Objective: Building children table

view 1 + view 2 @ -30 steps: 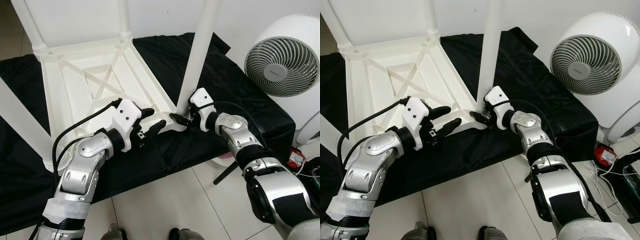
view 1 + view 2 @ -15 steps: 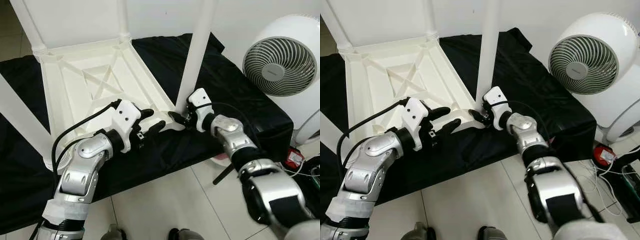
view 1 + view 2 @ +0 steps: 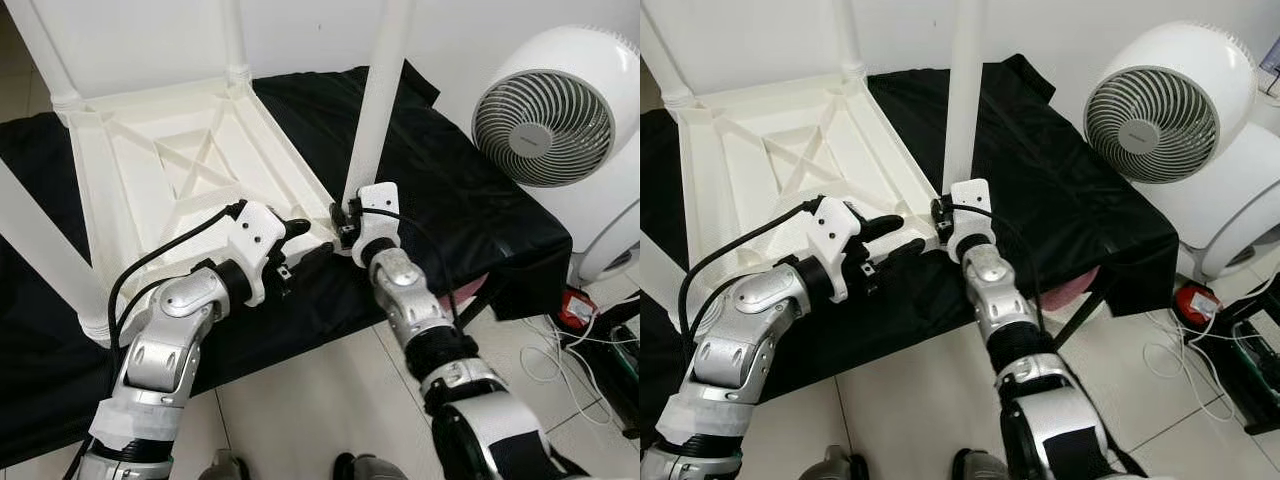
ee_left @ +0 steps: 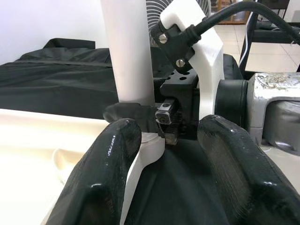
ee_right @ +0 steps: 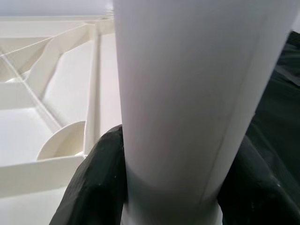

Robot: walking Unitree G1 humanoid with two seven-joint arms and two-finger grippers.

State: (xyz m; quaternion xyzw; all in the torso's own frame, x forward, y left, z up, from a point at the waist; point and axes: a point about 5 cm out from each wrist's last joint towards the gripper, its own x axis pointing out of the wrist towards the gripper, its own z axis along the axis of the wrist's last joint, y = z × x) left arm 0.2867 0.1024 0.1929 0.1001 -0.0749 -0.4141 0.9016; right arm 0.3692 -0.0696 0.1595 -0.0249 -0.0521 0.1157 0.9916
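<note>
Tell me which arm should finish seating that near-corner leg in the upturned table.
Right, most likely. The right gripper is already clamped round the base of the leg at the table corner. The left gripper is open beside that corner, holding nothing.

No text, number or sign can be read. A small mark is seen on the round hub of the white fan (image 3: 545, 113), possibly a brand name, but it is too small and blurred to be made out. No label is seen on the white plastic table (image 3: 170, 170).
</note>
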